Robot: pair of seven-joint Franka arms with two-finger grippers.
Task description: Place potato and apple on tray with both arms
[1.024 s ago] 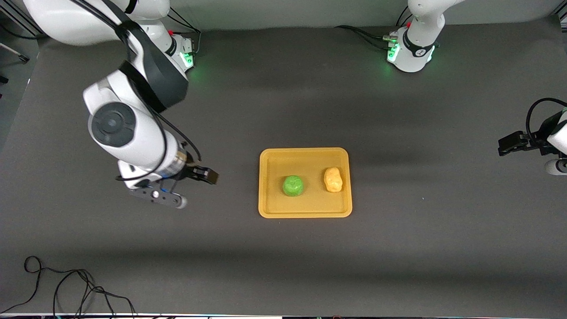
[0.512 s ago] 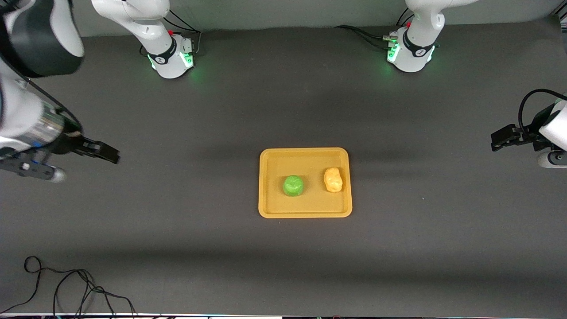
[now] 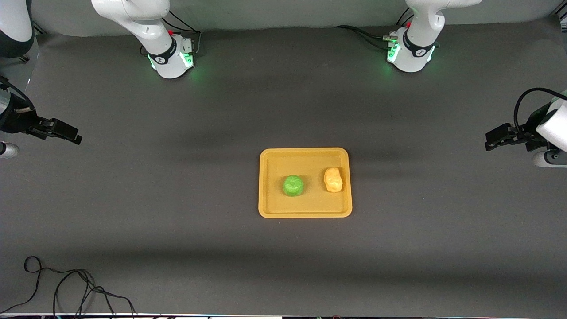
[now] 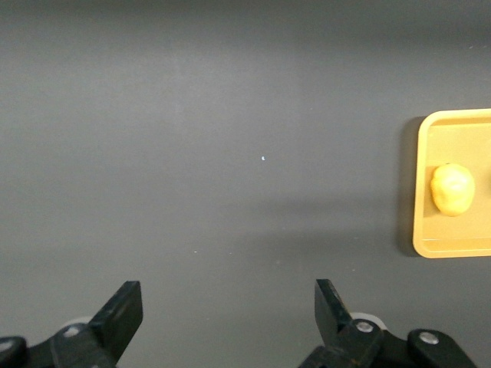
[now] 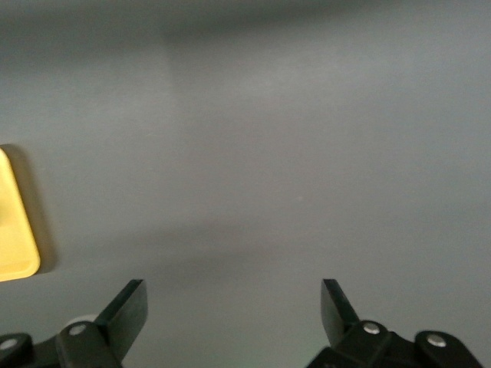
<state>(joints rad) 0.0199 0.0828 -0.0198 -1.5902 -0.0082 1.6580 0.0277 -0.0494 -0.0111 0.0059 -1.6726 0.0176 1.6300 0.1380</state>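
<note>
The orange-yellow tray lies flat in the middle of the table. The green apple sits on it, toward the right arm's end. The yellow-orange potato sits on it beside the apple, toward the left arm's end. My right gripper is open and empty over the bare table at the right arm's end, well away from the tray. My left gripper is open and empty over the table at the left arm's end. The left wrist view shows its own gripper, the tray and the potato. The right wrist view shows its gripper and a tray corner.
The two arm bases stand at the edge of the dark table farthest from the front camera. A loose black cable lies at the table corner nearest the front camera, at the right arm's end.
My right arm has swung away from beside the tray out to its end of the table. My left gripper has crept slightly toward the tray. Apple and potato have not moved.
</note>
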